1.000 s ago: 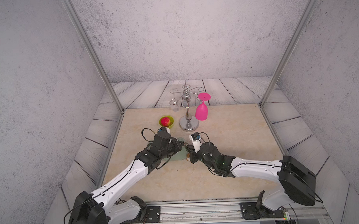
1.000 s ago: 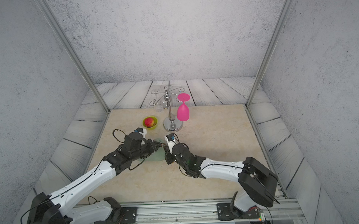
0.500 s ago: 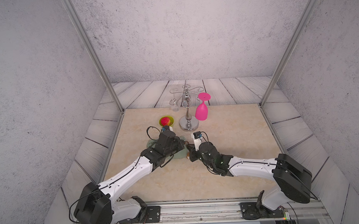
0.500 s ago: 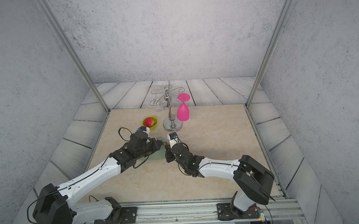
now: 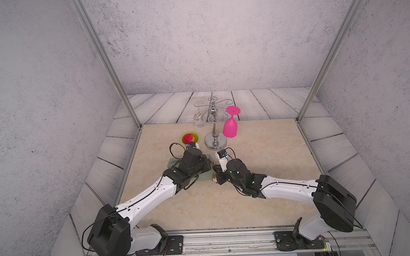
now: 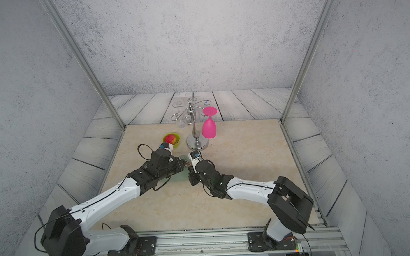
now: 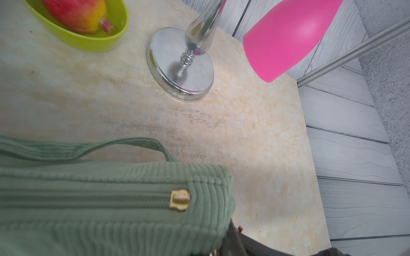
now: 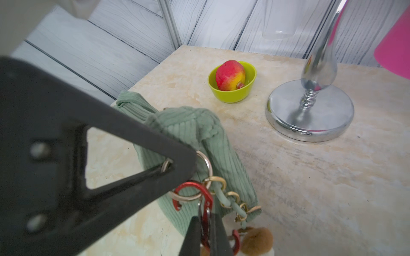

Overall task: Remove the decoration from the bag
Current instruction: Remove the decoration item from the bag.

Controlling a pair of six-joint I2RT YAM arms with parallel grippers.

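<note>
Beige worktop point(image 5: 271, 177) carrying: green bag point(image 5: 174, 163), largely covered by left hand point(image 5: 209, 164); right hand point(image 5: 216, 172) meeting it at the bag's end, brown-white charm point(image 5: 214, 179) just beneath; behind, lime bowl point(image 5: 196, 136) with red fruit point(image 5: 188, 138), chrome stand point(image 5: 215, 142) hanging an upturned pink glass point(image 5: 230, 130), clear glass point(image 5: 200, 122).

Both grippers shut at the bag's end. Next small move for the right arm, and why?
Probably shift the right gripper so the red clasp slides its hook off the ring. The gripper is shut on the clasp, whose hook end looks open yet threads that ring. The left gripper pinches the metal hardware at the end of the bag, which should anchor it.
</note>
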